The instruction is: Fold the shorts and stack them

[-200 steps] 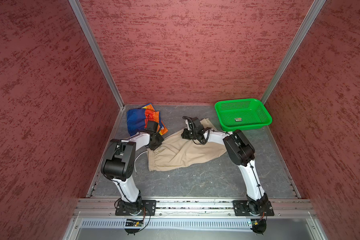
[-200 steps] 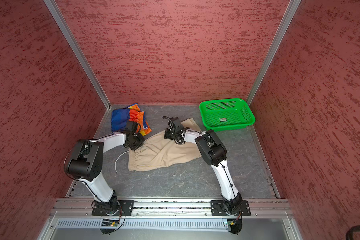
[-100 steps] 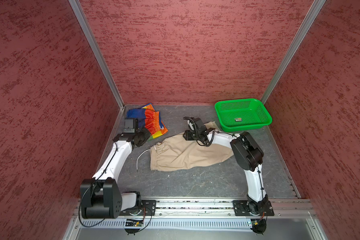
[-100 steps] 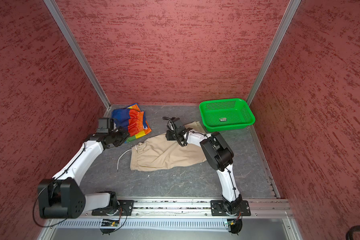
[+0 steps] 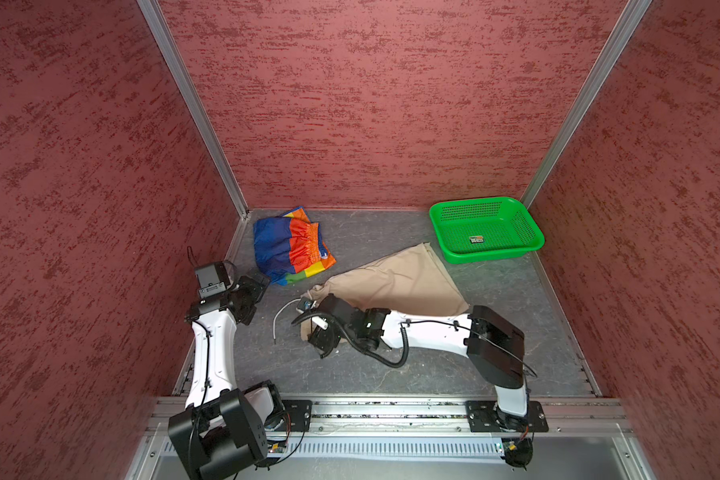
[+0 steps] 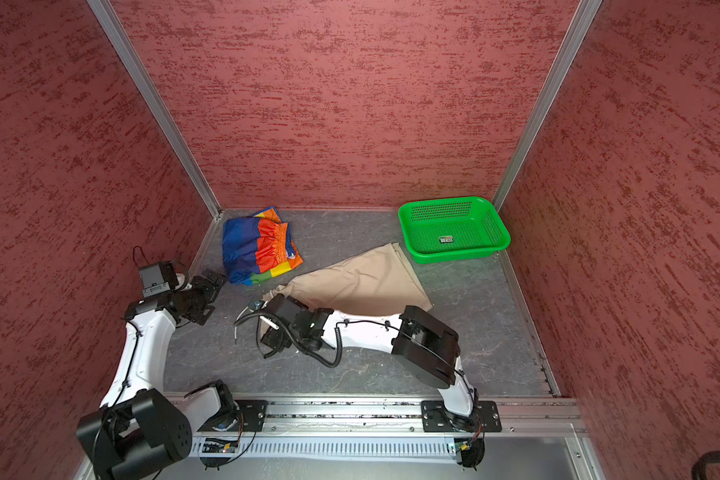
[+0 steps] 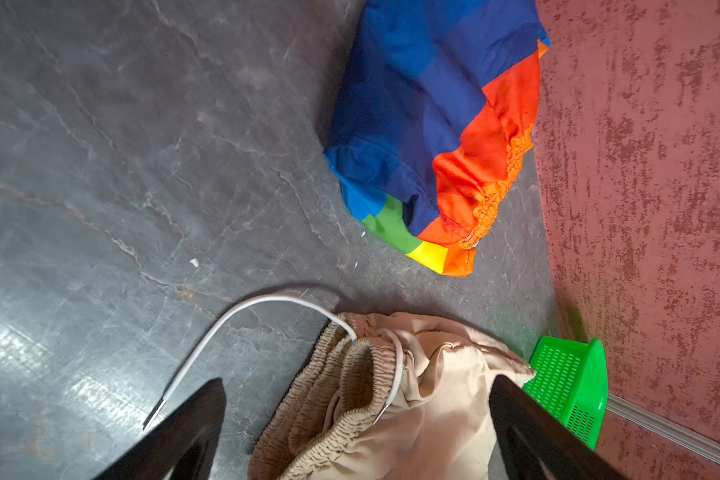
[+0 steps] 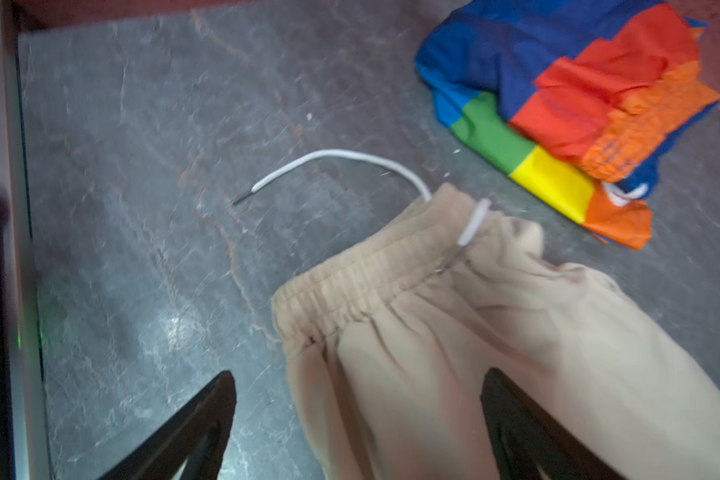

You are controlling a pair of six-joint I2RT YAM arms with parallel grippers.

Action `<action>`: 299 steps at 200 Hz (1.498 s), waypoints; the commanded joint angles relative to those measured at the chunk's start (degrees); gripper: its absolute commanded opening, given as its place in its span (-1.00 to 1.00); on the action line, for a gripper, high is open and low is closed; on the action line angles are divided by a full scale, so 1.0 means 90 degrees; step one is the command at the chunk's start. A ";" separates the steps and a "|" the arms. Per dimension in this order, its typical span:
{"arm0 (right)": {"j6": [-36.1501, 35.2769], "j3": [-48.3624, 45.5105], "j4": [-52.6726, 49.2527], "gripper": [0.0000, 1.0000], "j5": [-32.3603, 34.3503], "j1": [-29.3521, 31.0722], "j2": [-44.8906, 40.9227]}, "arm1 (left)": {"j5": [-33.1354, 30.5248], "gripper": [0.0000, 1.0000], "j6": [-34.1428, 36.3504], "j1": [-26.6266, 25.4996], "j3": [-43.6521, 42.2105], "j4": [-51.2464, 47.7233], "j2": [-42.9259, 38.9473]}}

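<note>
Both pairs of shorts are observed lying on the grey desk (image 5: 391, 374), unstacked. The rainbow-striped shorts (image 5: 285, 245) are bunched in the far left corner, close to the left wall, with the orange gathered waistband uppermost. The beige shorts (image 5: 395, 282) are spread across mid-desk: the gathered waistband is at the centre-left, and the cloth runs out to a point at the far right, just beside the near-left corner of the green basket (image 5: 493, 254). The two pairs are noted as just beside one another but apart; in the left wrist view a strip of bare desk is seen between them. One end of the white drawstring (image 5: 281, 311) is curved off the waistband onto the desk toward the left; the other end is lying on the waistband itself. The left hand (image 5: 260, 286) is held at the left, near the near-left edge of the rainbow pair and clear of the beige pair; its jaws are spread wide and nothing is gripped. The right hand (image 5: 312, 328) is positioned over the waistband end of the beige shorts, with its arm lying across their near edge; its jaws are likewise spread wide, with beige cloth seen between the fingers (image 8: 208, 415) but not pinched. Contact with the cloth cannot be determined.
</note>
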 commanded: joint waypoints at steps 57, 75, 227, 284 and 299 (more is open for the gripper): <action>-0.0678 0.0544 -0.0033 0.59 -0.0171 -0.0051 0.1126 | 0.0578 0.99 0.0206 0.0103 -0.0412 0.0139 -0.0058; -0.0412 0.0594 0.0012 0.18 -0.0387 -0.0179 0.1281 | 0.0674 0.99 0.0184 0.0029 -0.0701 0.0363 -0.0073; 0.1205 -0.1116 0.2080 -1.00 -0.2498 -0.0978 0.0104 | -0.0307 0.99 -0.1425 -0.2959 -0.2030 0.2494 0.0717; 0.2287 -0.1477 0.3141 -1.00 -0.3163 -0.1374 -0.0013 | -0.0523 1.00 -0.1687 -0.3416 -0.2208 0.2567 0.0908; 0.2546 -0.1544 0.3392 -1.00 -0.3303 -0.1451 -0.0024 | -0.0563 0.93 -0.1753 -0.3543 -0.2213 0.2700 0.1009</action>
